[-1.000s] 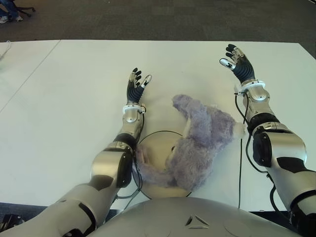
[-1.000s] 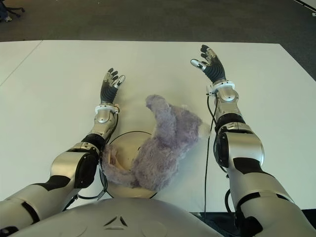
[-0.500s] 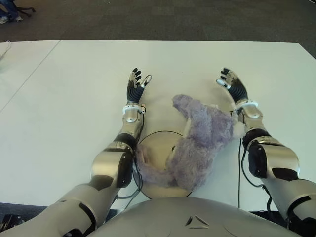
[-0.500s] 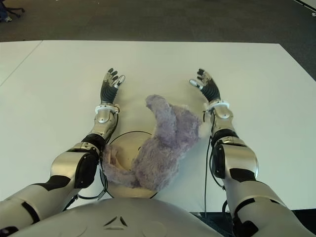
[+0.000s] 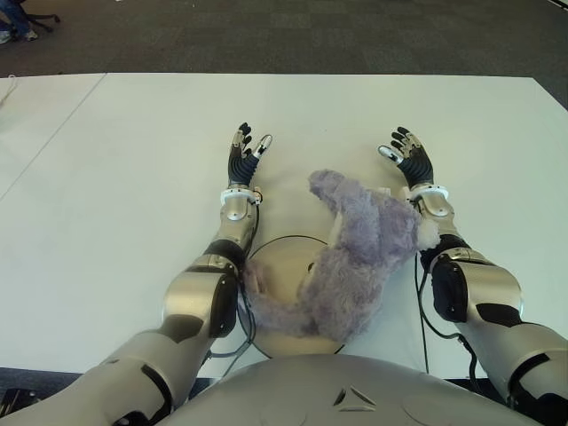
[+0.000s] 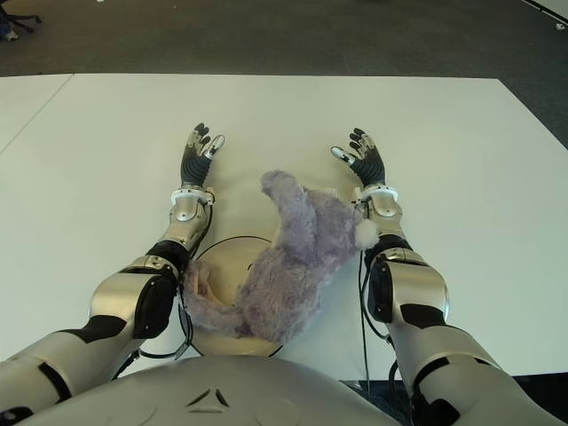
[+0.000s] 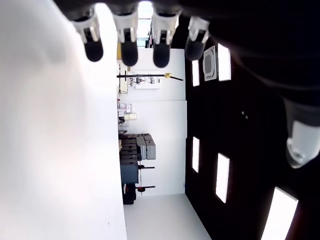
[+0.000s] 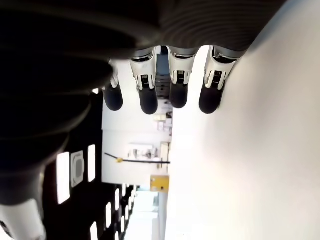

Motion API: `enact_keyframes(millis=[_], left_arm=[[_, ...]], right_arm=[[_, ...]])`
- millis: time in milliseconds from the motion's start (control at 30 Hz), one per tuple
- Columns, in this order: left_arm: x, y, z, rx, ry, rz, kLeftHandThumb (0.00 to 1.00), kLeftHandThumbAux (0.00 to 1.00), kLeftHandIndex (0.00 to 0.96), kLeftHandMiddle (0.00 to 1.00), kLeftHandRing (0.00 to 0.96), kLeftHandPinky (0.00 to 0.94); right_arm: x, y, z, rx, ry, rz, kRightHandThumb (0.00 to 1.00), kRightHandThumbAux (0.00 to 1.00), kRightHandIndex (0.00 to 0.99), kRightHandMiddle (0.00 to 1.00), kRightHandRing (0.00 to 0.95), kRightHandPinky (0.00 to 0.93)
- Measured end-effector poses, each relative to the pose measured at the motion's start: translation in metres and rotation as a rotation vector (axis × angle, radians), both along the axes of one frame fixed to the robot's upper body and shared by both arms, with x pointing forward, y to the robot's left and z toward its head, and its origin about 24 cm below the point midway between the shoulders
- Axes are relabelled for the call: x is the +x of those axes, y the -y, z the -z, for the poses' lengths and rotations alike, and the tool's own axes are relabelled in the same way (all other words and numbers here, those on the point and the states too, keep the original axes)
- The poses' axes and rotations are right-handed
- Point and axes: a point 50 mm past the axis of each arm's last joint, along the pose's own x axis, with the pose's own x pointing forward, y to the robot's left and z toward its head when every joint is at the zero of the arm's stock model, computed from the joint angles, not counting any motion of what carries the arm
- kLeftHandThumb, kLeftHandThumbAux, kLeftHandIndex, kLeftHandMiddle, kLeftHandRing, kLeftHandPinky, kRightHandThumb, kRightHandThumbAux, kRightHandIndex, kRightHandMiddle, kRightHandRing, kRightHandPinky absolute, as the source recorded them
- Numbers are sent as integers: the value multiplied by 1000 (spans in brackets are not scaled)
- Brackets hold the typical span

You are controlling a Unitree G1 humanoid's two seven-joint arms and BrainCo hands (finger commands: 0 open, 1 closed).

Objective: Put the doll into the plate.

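A fluffy lavender doll lies across the round beige plate near the table's front edge, its lower body hanging over the plate's right rim. My right hand is open just beyond the doll's right side, fingers spread, holding nothing. My left hand is open to the left of the doll, beyond the plate, also holding nothing. Both wrist views show straight fingers, bare table and the room beyond.
The white table stretches wide to the left and far side. Dark carpet lies beyond its far edge. Black cables run along both forearms near the plate.
My right hand has come down closer to the table, staying open. The doll, plate and left hand have not moved.
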Motion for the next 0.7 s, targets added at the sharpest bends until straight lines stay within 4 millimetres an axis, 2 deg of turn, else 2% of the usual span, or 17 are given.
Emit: enact_keyframes(millis=[433, 700], left_arm=[[0, 0, 0, -1, -2, -2, 0, 499, 19, 104, 87, 38], [0, 0, 1, -2, -3, -1, 0, 492, 23, 95, 77, 36]], right_arm=[[-6, 0, 8, 2, 7, 92, 0, 738, 142, 153, 135, 142], [-11, 1, 11, 21, 20, 129, 0, 633, 161, 179, 168, 186]])
